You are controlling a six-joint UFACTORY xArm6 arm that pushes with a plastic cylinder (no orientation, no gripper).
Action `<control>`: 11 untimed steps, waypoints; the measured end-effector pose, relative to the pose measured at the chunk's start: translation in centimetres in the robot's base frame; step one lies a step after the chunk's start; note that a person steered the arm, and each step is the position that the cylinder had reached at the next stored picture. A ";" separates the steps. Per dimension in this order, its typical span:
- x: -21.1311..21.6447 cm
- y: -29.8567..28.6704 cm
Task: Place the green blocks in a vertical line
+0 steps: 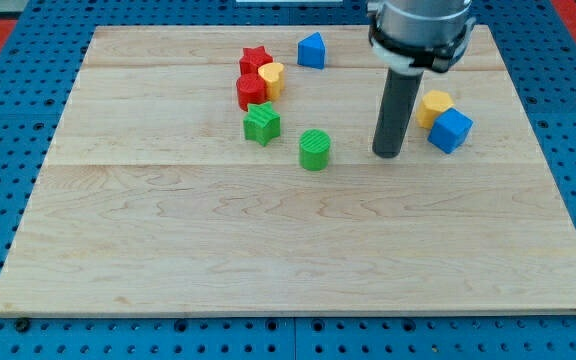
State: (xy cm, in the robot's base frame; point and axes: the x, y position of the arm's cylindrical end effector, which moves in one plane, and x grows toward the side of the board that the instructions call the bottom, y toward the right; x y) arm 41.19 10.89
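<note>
My tip (387, 154) is resting on the wooden table (268, 260) in its upper right part, touching no block (there are no fingers here to open or close, just a bare rod).

The green cylinder (315, 149) is sitting just to the tip's left, near the table's centre line, and the green star (262, 123) is lying further left and slightly nearer the top edge.

The risk, as I am judging it: pushing the cylinder leftward could be driving it into the star off-centre, spinning the star into the red cylinder (250, 92), the red star (256, 61) and the yellow block (271, 78) crowding just above it.

A blue block (312, 50) is sitting near the top edge; a blue cube (450, 130) and a yellow block (434, 106) are lying toward the right edge.
</note>
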 end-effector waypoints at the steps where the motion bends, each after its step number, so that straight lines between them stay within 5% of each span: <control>1: 0.0 -3.5; 3: 5.3 -2.7; 4: 1.3 0.4; 5: -0.1 -3.4; 7: 3.4 -10.6; 9: 3.4 -10.3; 11: -5.7 -1.1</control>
